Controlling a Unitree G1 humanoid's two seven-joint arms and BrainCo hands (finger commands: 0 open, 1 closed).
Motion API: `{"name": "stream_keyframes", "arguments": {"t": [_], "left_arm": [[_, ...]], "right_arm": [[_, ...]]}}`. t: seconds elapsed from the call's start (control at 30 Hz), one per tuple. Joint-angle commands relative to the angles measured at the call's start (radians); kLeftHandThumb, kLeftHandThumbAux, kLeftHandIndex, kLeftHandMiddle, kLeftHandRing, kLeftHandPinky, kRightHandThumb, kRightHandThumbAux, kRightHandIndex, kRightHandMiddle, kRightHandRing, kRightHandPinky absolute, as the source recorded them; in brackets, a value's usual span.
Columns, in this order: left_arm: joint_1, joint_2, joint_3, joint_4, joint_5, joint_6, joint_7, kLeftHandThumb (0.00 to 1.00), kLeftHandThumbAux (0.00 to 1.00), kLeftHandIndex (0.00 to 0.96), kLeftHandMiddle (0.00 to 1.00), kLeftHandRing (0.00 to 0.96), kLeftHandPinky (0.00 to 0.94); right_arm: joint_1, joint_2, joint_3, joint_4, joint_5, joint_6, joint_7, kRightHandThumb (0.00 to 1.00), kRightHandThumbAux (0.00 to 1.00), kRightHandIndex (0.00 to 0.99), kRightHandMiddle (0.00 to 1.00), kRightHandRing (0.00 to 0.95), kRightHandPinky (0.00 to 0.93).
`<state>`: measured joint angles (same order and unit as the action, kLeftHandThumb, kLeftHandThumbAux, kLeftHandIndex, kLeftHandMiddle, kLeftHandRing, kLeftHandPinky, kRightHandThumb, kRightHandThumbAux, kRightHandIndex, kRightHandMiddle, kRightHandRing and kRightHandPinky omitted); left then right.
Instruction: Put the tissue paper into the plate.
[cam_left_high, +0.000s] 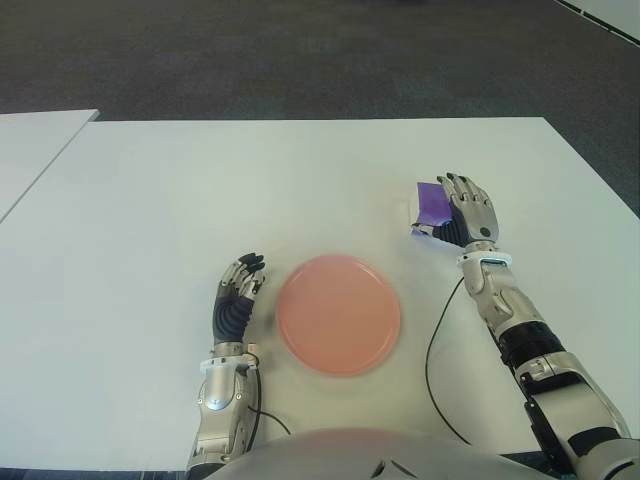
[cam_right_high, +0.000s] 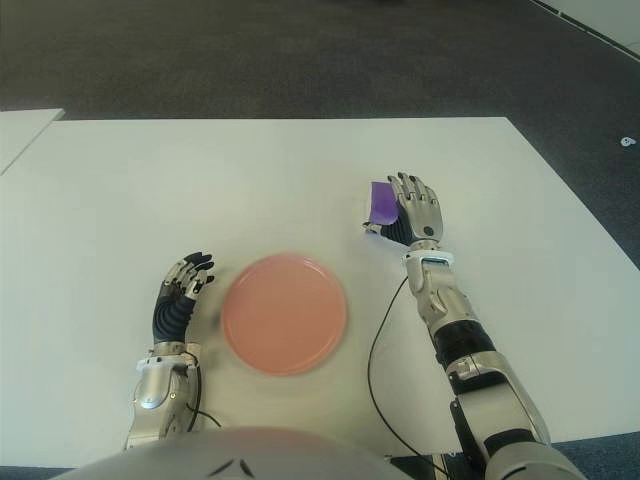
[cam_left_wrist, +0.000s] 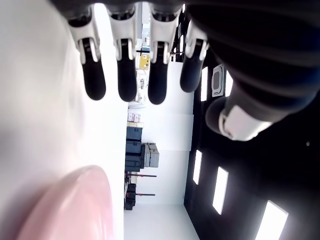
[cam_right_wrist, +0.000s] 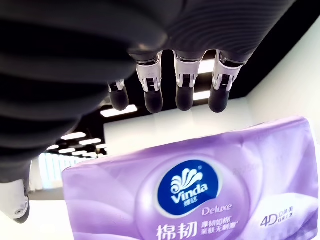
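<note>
1. The task looks barely begun: the tissue pack lies on the white table, not on the plate, so the grasp, the carry and the drop all seem left to do

2. The right hand is over the purple pack, which shows just under and beside its palm on the side toward the plate; in the right wrist view the fingers are stretched out straight above the wrapper, spread and not clamped on it, so I judge the pack is not yet held

3. The pink plate has nothing on it; it sits nearer the robot than the right hand and off toward the left hand

4. The left hand shows just beside the plate's left edge, fingers loosely extended and apart, gripping nothing; the plate's rim appears close by in its wrist view

5. Next the right fingers would need to close around the pack before lifting it across to the plate
</note>
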<state>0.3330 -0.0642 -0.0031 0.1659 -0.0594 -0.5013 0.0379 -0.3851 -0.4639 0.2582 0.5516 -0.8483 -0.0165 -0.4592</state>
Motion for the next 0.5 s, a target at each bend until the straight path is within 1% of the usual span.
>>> {"name": "stream_keyframes", "arguments": {"t": [0.03, 0.17, 0.27, 0.37, 0.5], "left_arm": [[0.002, -0.010, 0.006, 0.029, -0.007, 0.026, -0.005, 0.270, 0.594, 0.259, 0.284, 0.290, 0.330], [0.001, -0.012, 0.008, 0.030, -0.010, 0.027, -0.004, 0.273, 0.601, 0.262, 0.286, 0.292, 0.326], [0.000, -0.015, 0.009, 0.031, -0.004, 0.021, 0.003, 0.269, 0.602, 0.261, 0.285, 0.289, 0.322], [-0.001, -0.009, 0.010, 0.036, -0.003, 0.013, -0.002, 0.261, 0.601, 0.258, 0.285, 0.288, 0.322], [0.004, -0.006, 0.010, 0.032, 0.000, 0.010, -0.004, 0.260, 0.610, 0.257, 0.288, 0.292, 0.331]], "right_arm": [[-0.027, -0.012, 0.011, 0.027, 0.020, -0.008, 0.021, 0.511, 0.516, 0.068, 0.089, 0.052, 0.067], [-0.053, -0.017, 0.018, 0.054, 0.024, -0.006, 0.033, 0.516, 0.516, 0.065, 0.087, 0.048, 0.060], [-0.083, -0.020, 0.024, 0.096, 0.028, -0.012, 0.037, 0.518, 0.516, 0.063, 0.085, 0.045, 0.059], [-0.124, -0.019, 0.034, 0.164, 0.033, -0.025, 0.038, 0.517, 0.516, 0.058, 0.082, 0.042, 0.054], [-0.151, -0.019, 0.046, 0.214, 0.039, -0.038, 0.030, 0.515, 0.518, 0.053, 0.080, 0.042, 0.054]]}}
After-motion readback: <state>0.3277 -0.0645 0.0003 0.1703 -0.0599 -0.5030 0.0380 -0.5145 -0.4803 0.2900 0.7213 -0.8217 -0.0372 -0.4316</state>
